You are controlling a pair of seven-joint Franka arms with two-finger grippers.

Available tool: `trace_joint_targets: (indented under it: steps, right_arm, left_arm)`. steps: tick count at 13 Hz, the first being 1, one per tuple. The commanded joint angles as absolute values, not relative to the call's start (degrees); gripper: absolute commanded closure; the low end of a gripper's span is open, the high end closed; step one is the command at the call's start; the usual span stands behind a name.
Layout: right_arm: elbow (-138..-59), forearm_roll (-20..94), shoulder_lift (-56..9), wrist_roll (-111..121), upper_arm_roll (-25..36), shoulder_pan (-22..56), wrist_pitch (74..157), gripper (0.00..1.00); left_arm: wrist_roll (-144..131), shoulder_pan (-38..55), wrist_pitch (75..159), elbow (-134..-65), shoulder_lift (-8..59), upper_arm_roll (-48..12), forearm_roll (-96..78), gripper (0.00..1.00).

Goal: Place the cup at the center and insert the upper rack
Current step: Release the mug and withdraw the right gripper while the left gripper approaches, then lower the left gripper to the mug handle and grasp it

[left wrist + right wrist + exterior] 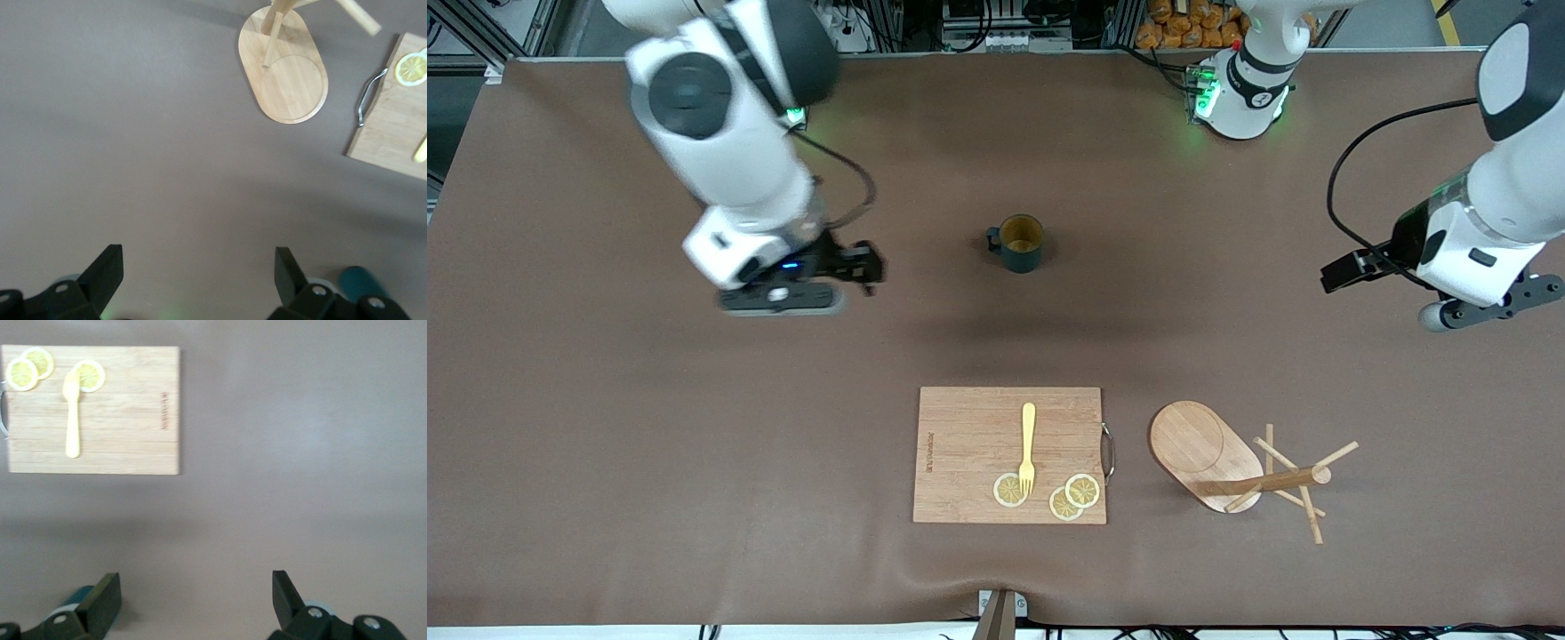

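The dark teal cup stands upright in the middle of the table, its ochre inside showing. The upper rack, a light wooden mug tree, stands upright near the front camera, toward the left arm's end; its oval base lies flat on the cloth and its post and pegs rise above it. My right gripper hangs open and empty over bare cloth, beside the cup toward the right arm's end. My left gripper is open and empty over the left arm's end. A sliver of the cup shows in each wrist view.
A rectangular wooden cutting board lies between the cup and the front camera, beside the rack. It carries a yellow fork and three lemon slices, and has a metal handle. Brown cloth covers the table.
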State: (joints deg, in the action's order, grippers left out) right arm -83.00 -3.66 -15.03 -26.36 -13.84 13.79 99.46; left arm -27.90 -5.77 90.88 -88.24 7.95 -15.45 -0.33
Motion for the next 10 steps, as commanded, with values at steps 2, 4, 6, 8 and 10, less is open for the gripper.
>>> trace_joint_targets:
  steps: [2, 4, 6, 8, 10]
  right_arm:
    - [-81.7, -3.7, -13.4, -12.2, -15.6, 3.1, 94.5, 0.00]
    - [-81.6, -3.6, -13.3, -7.9, -15.6, -2.7, 94.6, 0.00]
    - [-81.6, -3.8, -13.3, -6.7, -15.3, -7.2, 94.7, 0.00]
    - [-82.0, -4.0, -13.3, -2.3, -14.8, -10.7, 94.7, 0.00]
    - [-82.0, -3.7, -13.4, 2.4, -10.2, -10.7, 94.6, 0.00]
  left_arm:
    - [-39.9, -3.2, 90.4, -87.4, 8.0, -16.4, -3.8, 0.00]
    - [-47.1, 0.8, 90.4, -85.3, 9.6, -16.2, -3.7, 0.00]
    - [-59.8, 5.6, 90.4, -82.8, 12.0, -15.7, -3.6, 0.00]
    - [-69.7, 10.2, 90.4, -79.4, 14.6, -15.4, -3.4, 0.00]
    - [-78.4, 16.3, 90.4, -77.5, 16.4, -12.8, -3.2, 0.00]
